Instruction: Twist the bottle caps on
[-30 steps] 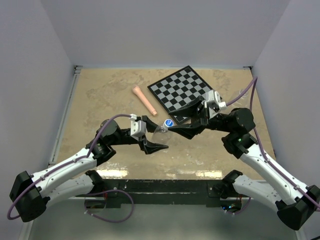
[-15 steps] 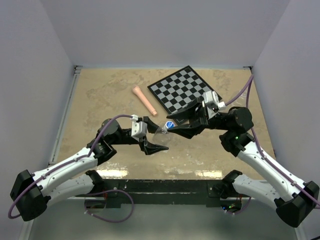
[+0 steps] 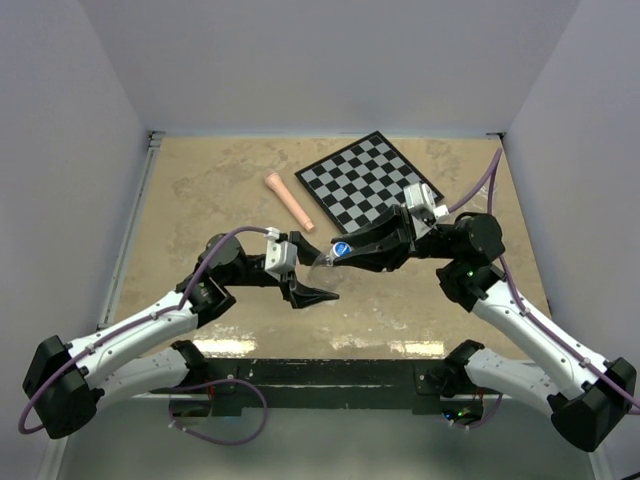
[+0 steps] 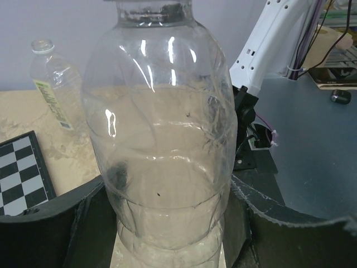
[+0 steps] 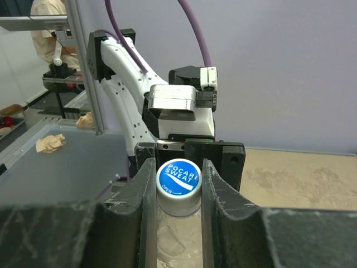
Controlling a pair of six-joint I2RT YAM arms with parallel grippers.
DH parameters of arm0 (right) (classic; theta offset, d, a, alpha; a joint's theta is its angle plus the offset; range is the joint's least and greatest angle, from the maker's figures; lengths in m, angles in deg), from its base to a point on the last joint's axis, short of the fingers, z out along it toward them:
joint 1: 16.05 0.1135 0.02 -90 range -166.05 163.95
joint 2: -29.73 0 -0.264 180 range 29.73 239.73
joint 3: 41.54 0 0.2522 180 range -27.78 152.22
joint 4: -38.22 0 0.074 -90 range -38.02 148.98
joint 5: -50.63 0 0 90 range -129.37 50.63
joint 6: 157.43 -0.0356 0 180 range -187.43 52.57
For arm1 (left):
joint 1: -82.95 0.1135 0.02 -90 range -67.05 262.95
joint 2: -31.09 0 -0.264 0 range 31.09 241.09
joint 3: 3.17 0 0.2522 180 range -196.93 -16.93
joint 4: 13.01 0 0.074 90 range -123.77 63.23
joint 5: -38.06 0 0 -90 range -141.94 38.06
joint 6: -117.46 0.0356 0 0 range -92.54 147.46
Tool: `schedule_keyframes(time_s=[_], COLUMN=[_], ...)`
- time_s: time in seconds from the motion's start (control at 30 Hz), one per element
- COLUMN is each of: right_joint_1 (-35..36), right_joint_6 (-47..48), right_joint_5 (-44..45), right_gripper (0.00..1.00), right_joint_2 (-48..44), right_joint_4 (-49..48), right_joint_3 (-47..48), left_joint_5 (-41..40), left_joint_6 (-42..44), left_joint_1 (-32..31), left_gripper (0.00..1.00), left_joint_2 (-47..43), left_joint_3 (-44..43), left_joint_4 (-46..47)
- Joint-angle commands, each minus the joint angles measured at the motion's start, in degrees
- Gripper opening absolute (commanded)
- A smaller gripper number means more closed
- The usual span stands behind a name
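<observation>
Blue cap [image 5: 178, 178] sits on the mouth of the small clear bottle [image 4: 162, 139], near the middle of the table. The right gripper [image 3: 345, 250], reaching in from three o'clock, pinches that cap tight between its fingers. The left gripper [image 3: 312, 272], coming from nine o'clock, clamps the bottle's body.

bottle [image 3: 322, 262] is held upright in left gripper [image 3: 312, 270], below right gripper [image 5: 178, 187] | cap [image 3: 341, 249] is sitting on its top end | board [image 3: 365, 180] is lying behind them | stick [image 3: 288, 201] is lying left of board
</observation>
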Motion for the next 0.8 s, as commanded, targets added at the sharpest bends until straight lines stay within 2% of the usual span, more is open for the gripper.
schedule_keyframes(time_s=[0.0,0.13,0.3,0.57,0.77], right_joint_1=[0.38,0.38,0.38,0.64,1.00], right_joint_6=[0.10,2.73,5.20,6.86,9.86], right_joint_5=[0.09,2.99,6.42,9.31,12.66], right_gripper=[0.00,0.00,0.00,0.00,0.00], right_joint_2=[0.12,-0.75,-1.63,-1.81,-1.90], right_joint_4=[-0.47,3.65,7.18,9.81,13.94], right_joint_3=[0.27,1.05,1.41,1.32,1.50], left_joint_5=[-0.20,-8.10,-25.74,-46.16,-57.16], left_joint_6=[2.23,7.49,14.17,17.96,19.19], left_joint_1=[0.10,-1.91,-8.94,-16.68,-20.55], left_gripper=[0.00,0.00,0.00,0.00,0.00], left_joint_2=[-0.92,-3.03,-4.70,-4.88,-4.27], left_joint_3=[-2.68,-3.47,-5.06,-4.97,-5.23], left_joint_4=[1.91,-3.08,-9.08,-7.68,-7.06])
